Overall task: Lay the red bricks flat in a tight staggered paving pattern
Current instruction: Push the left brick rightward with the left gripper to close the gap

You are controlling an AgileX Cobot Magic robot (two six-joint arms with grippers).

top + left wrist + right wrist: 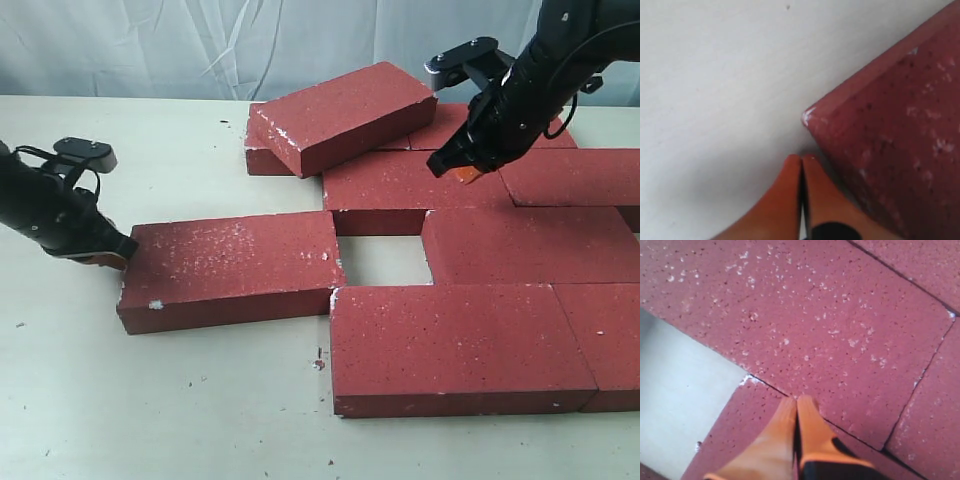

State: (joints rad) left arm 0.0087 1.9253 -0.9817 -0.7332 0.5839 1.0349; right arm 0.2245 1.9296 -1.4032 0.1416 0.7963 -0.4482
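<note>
Several dark-red bricks lie flat on the right of the table, laid close together around a bare gap (383, 258). One loose brick (232, 268) lies to the left of that gap, slightly skewed. Another brick (345, 115) rests tilted on top of the back row. My left gripper (103, 261) is shut and empty, its orange fingertips (810, 165) against the loose brick's left end, by its corner (808, 117). My right gripper (464, 173) is shut and empty, hovering over a brick in the second row from the back, near a joint.
The cream tabletop (150, 400) stretches left and front of the bricks, with small crumbs of red grit (319, 363). A white cloth backdrop (200, 40) hangs behind the table. The laid bricks run off the right edge of the exterior view.
</note>
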